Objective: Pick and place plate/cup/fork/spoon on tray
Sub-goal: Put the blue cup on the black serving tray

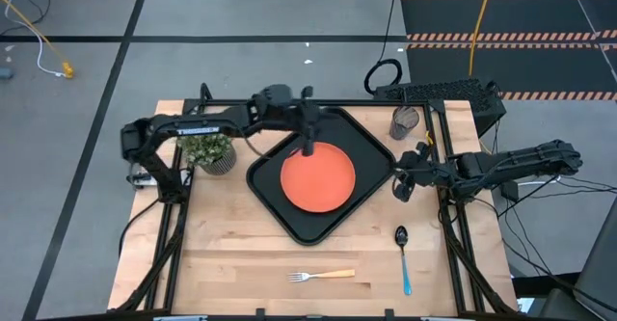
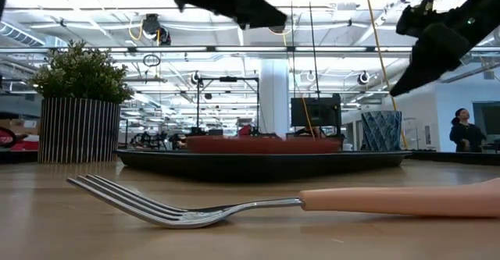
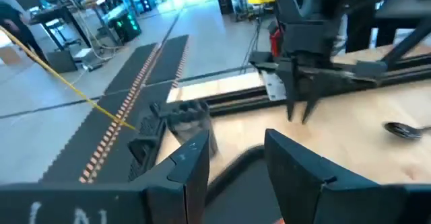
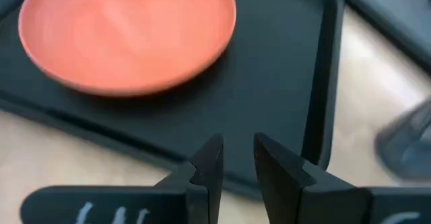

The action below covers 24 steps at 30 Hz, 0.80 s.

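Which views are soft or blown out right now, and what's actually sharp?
Low view: the fork up close is sharp, ceiling lights behind are bright, both arms read as dark silhouettes. Left wrist view: motion-smeared, the cup ghosted. Right wrist view: the plate and tray are slightly soft. High view: evenly lit, crisp.

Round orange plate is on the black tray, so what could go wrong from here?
The left end effector hovers open over the round orange plate and may nudge it. The dark grey cup stands at the black rectangular tray's far corner, close beside the table frame, so gripping it could be tight.
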### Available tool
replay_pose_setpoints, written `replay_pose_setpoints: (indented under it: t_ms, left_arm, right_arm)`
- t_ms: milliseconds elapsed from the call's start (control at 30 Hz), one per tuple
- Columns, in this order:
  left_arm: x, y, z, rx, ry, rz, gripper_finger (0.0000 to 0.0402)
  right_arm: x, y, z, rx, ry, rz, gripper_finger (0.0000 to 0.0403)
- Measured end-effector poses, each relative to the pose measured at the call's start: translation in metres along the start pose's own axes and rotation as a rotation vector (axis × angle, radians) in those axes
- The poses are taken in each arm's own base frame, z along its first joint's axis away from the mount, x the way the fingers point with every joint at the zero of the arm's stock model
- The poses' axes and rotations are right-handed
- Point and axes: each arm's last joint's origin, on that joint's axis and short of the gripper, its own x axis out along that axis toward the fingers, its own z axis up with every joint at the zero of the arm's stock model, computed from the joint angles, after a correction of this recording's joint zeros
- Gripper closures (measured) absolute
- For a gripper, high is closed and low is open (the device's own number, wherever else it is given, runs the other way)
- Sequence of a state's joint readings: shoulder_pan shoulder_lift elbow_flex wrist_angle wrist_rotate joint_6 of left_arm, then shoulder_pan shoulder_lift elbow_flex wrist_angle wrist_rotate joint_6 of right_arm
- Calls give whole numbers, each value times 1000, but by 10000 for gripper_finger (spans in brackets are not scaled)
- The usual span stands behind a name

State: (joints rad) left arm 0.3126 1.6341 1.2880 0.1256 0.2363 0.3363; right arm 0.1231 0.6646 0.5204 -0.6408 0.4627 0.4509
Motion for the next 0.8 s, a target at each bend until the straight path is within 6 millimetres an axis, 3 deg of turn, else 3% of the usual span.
replay_pose_setpoints:
  t_ms: [133,267,533,800]
  left_arm:
    - [-20,-2,4,43,-213,65,257]
    - [-39,-4,4,63,-361,43,256]
    - [-55,0,3,34,-321,30,256]
    - [-85,9,6,6,-219,-8,256]
  right_arm:
    - [-7,1,14,36,60,10,326]
    - [-16,5,45,-1,25,0,326]
    - [-28,8,114,-25,-33,-101,326]
    - [-4,-4,166,-8,28,-248,326]
